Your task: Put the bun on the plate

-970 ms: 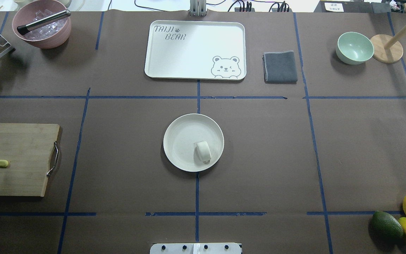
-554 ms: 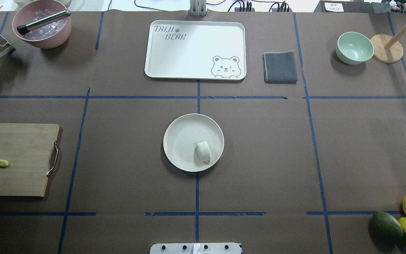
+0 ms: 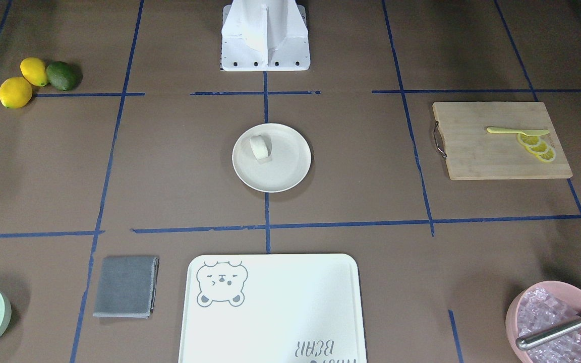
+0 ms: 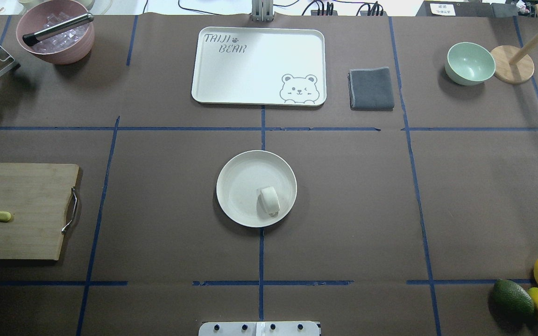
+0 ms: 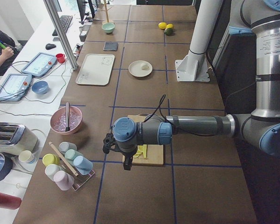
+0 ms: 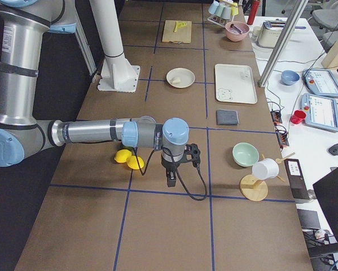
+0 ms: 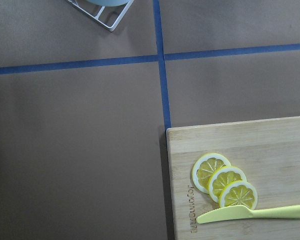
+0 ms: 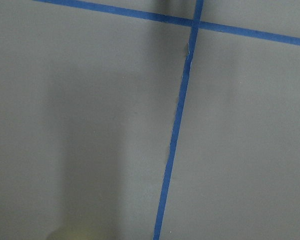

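Observation:
The small white bun (image 4: 269, 200) lies on the round cream plate (image 4: 238, 184) at the middle of the table, toward the plate's near right side; it also shows in the front-facing view, bun (image 3: 260, 147) on plate (image 3: 288, 169). Neither gripper is near it. My left gripper (image 5: 125, 164) hangs over the cutting board's end far to the left. My right gripper (image 6: 171, 179) hangs beside the lemons far to the right. Both appear only in the side views, so I cannot tell whether they are open or shut.
A bear-print tray (image 4: 258, 65), a grey cloth (image 4: 371, 88) and a green bowl (image 4: 470, 63) sit along the far side. A cutting board (image 4: 19, 210) with lemon slices (image 7: 224, 180) is at the left. A pink ice bowl (image 4: 55, 31) sits far left. Lemons and an avocado (image 4: 512, 298) are near right.

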Available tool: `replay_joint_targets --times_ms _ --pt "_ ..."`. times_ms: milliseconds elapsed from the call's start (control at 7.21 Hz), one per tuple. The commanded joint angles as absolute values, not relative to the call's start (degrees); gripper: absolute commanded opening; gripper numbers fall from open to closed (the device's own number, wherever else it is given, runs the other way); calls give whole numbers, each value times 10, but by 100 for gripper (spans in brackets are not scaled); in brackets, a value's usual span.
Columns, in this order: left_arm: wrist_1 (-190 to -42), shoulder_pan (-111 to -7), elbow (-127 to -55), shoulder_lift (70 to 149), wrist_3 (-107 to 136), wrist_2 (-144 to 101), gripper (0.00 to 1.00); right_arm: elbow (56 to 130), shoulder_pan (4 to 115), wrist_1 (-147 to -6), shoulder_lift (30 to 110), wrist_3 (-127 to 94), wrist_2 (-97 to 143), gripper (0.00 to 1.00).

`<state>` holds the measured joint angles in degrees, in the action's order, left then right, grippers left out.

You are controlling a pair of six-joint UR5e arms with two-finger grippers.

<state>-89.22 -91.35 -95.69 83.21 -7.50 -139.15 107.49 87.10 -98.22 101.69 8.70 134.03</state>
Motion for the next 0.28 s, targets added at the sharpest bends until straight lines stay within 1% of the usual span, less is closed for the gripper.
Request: replay_joint_targets --times_ms 0,139 --pt "-893 -914 -955 831 -76 -1391 100 1076 871 -982 1017 87 1340 100" --pt "-892 -914 -956 834 -76 -1391 100 1076 871 -982 1017 87 1340 100"
